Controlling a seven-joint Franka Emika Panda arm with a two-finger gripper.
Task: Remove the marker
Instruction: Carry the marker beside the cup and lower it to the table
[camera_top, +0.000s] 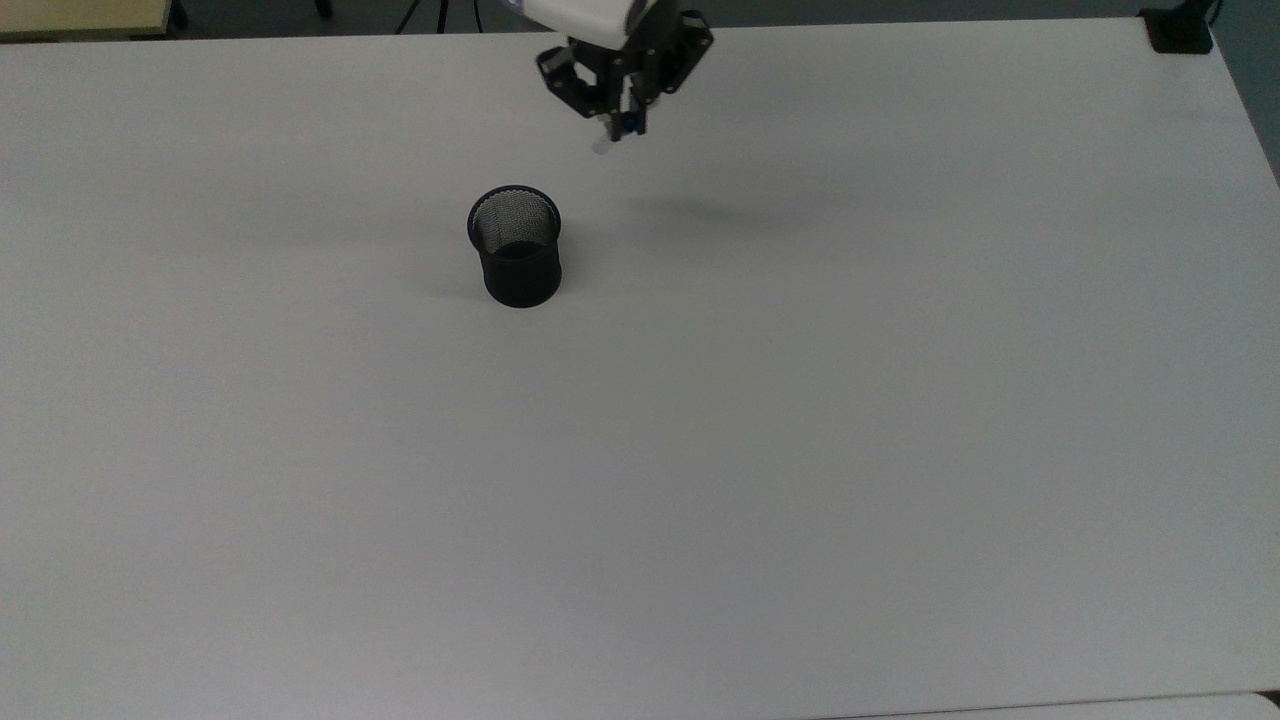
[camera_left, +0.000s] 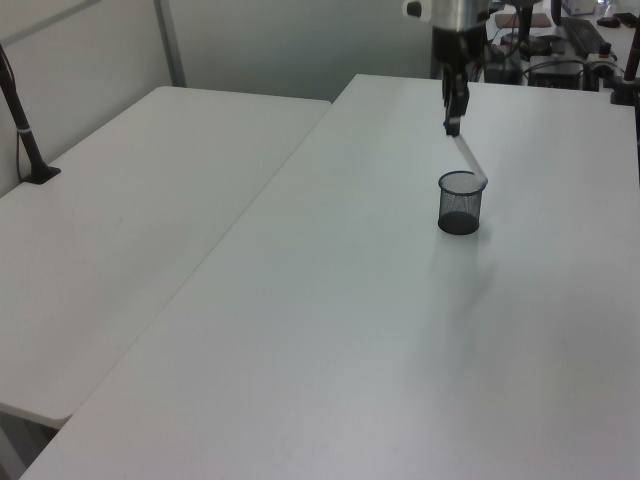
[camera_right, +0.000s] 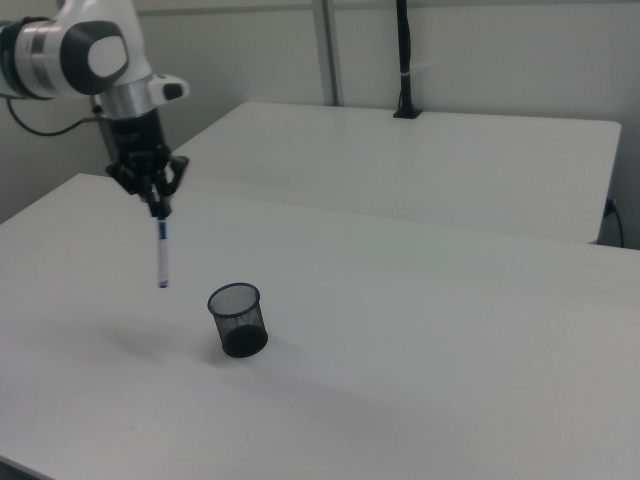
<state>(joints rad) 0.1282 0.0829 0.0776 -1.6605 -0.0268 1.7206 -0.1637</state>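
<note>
Pinched by its cap in the jaws (camera_right: 158, 208), the marker (camera_right: 161, 256) hangs at the cup's (camera_right: 237, 319) nine o'clock in the right view; it could slip onto the bench (camera_right: 420, 350).

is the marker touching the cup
Apart. In the right view the marker hangs from the gripper, with bare table between it and the cup.

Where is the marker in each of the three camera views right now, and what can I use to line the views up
Top view: the marker is at top centre, held in the gripper, up and right of the black mesh cup.
Left view: upper right, slanting down from the gripper toward the cup's rim.
Right view: at left, hanging upright below the gripper, left of the cup.
Shared landmark: the black mesh cup.
</note>
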